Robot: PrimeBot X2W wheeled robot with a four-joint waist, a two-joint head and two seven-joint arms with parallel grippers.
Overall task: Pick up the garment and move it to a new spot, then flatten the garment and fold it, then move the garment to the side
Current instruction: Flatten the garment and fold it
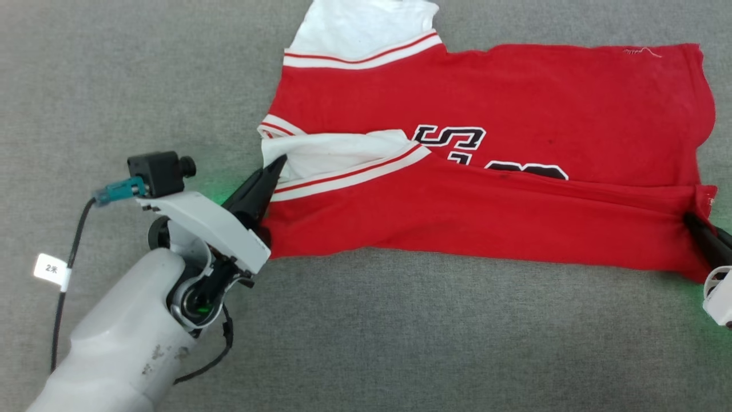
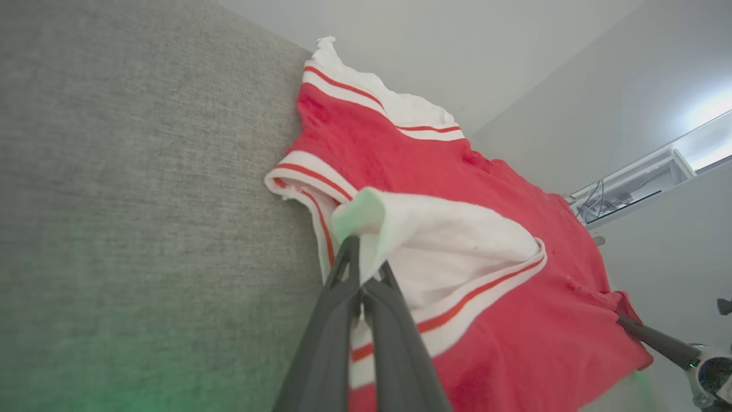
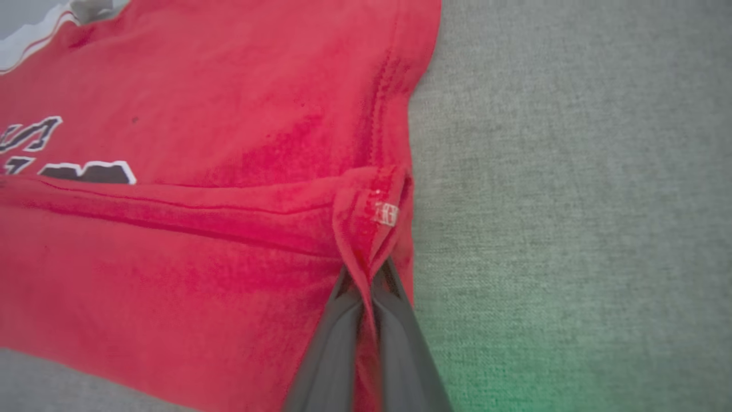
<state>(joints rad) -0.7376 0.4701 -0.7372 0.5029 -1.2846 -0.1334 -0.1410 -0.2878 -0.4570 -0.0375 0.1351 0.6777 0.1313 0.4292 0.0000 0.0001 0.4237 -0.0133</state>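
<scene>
The red garment [image 1: 514, 103] lies spread on the grey cloth surface [image 1: 114, 86], its near long edge folded up over the black lettering [image 1: 452, 140]. My left gripper [image 1: 273, 171] is shut on the white sleeve at the garment's left end, seen close in the left wrist view as the sleeve [image 2: 434, 240] pinched by the gripper [image 2: 366, 257]. My right gripper [image 1: 695, 220] is shut on the red hem corner at the right end; the right wrist view shows that gripper [image 3: 366, 283] clamping the hem [image 3: 372, 229]. The other white sleeve [image 1: 360, 28] lies flat at the far edge.
Grey cloth surface [image 3: 572, 171] runs all around the garment. A camera with a teal plug [image 1: 154, 174] and a tagged cable [image 1: 63, 269] ride on my left wrist. Pale walls and a shelf with wires [image 2: 629, 189] show beyond the surface.
</scene>
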